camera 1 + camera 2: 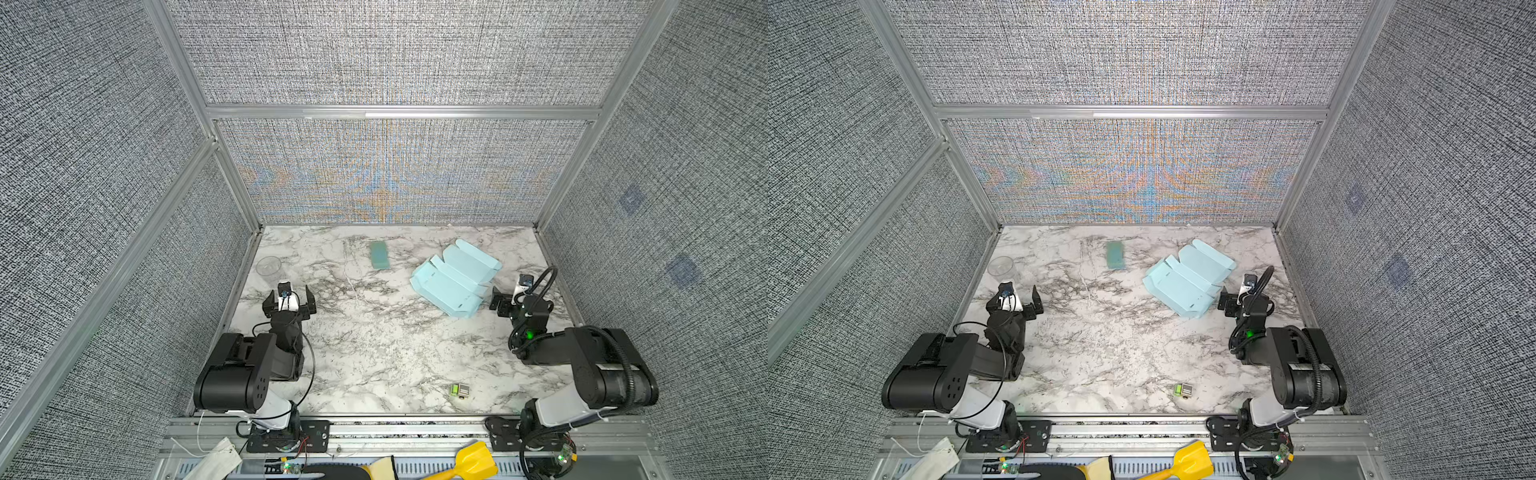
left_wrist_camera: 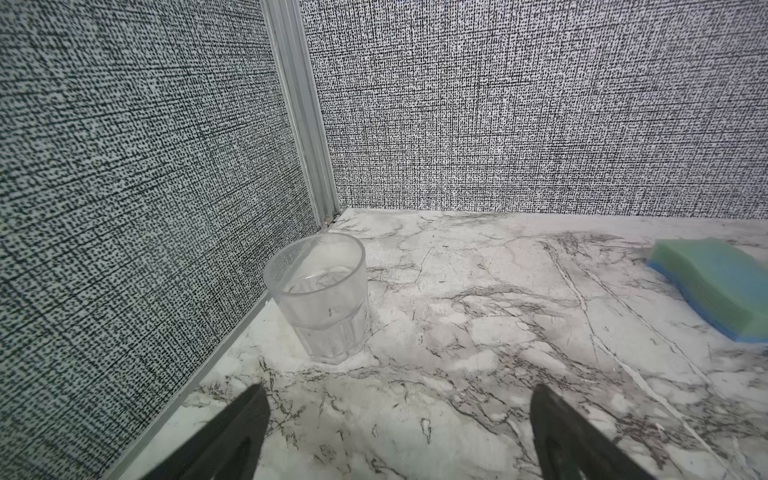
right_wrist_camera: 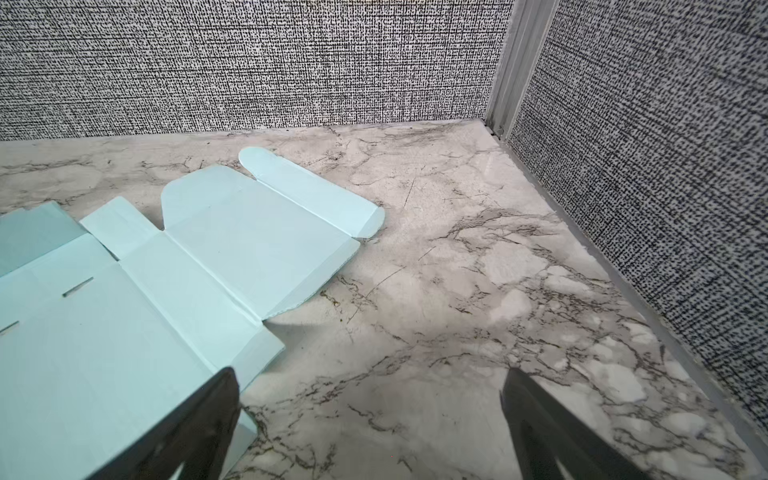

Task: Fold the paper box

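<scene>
- Both tools are released: the right gripper (image 3: pixel 370 374) has its jaws spread wide with nothing between them, and the left gripper (image 2: pixel 397 390) is just as wide and empty.
- The paper box (image 1: pixel 455 280) lies unfolded on the marble table (image 1: pixel 374 353), just ahead of the right gripper and toward its inner side. It is well apart from the left gripper, far across to that tool's inner side.
- In the right wrist view, one finger hangs over the sheet's nearest corner and the other over bare table. I cannot tell whether it touches.
- The sheet looks light and thin, stiff only within each panel and floppy along its creases. It is likely to skate on the smooth tabletop if pushed.
- The best hold seems to be a flap edge that lifts off the table, such as the side flap nearest the right gripper. A firm pinch across a panel could dent it.
- A clear cup (image 2: pixel 320 295) stands just ahead of the left gripper, with a green sponge (image 2: pixel 715 286) farther off.
</scene>
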{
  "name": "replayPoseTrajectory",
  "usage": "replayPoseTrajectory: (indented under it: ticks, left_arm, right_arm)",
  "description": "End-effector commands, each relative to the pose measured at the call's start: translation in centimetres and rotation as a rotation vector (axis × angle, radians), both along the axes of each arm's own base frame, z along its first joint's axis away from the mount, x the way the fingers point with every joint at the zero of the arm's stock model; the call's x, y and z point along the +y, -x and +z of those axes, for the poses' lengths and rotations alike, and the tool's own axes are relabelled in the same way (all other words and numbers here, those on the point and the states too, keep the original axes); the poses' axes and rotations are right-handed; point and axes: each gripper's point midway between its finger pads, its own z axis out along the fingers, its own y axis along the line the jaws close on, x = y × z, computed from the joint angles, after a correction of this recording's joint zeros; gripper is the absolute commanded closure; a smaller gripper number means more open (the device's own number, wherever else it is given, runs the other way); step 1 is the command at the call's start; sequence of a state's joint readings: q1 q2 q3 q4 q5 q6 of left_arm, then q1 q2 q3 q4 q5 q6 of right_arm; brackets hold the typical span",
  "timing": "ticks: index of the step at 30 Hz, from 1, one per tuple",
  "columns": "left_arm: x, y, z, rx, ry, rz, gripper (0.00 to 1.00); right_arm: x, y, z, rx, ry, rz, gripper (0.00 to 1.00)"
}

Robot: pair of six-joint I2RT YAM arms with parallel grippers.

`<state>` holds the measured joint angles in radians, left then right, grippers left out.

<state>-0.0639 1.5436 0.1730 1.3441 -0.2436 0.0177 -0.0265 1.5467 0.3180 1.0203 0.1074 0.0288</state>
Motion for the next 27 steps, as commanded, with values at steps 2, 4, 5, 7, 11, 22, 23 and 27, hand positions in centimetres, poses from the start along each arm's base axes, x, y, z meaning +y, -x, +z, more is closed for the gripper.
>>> replayPoseTrajectory:
  ticks: [2, 4, 5, 7, 11, 22, 23, 27]
  left_arm:
    - [0.08, 0.15, 0.46, -0.022, 0.008, 0.004, 0.01]
    - [0.06, 0.15, 0.42, -0.02, 0.009, 0.004, 0.01]
    - [0.1, 0.17, 0.44, -0.021, 0.009, 0.005, 0.01]
    - [0.07, 0.17, 0.44, -0.021, 0.008, 0.004, 0.01]
    - [0.08, 0.17, 0.46, -0.022, 0.008, 0.004, 0.01]
    - [0.06, 0.15, 0.49, -0.023, 0.008, 0.004, 0.01]
    - [0.07, 0.16, 0.44, -0.02, 0.008, 0.004, 0.01]
    - [0.05, 0.05, 0.38, -0.017, 0.009, 0.004, 0.01]
  right_arm:
    - [-0.12, -0.12, 0.39, -0.014, -0.001, -0.008, 0.01]
    - [-0.12, -0.11, 0.33, -0.013, -0.002, -0.008, 0.01]
    - [-0.12, -0.09, 0.37, -0.013, -0.001, -0.008, 0.01]
    - [-0.12, -0.12, 0.38, -0.014, -0.002, -0.008, 0.01]
    - [-0.09, -0.12, 0.37, -0.014, -0.001, -0.006, 0.01]
    - [-0.14, -0.18, 0.34, -0.012, -0.006, -0.004, 0.01]
    - [-0.14, -0.18, 0.34, -0.011, -0.005, -0.004, 0.01]
    - [-0.17, -0.17, 0.3, -0.01, -0.004, -0.006, 0.01]
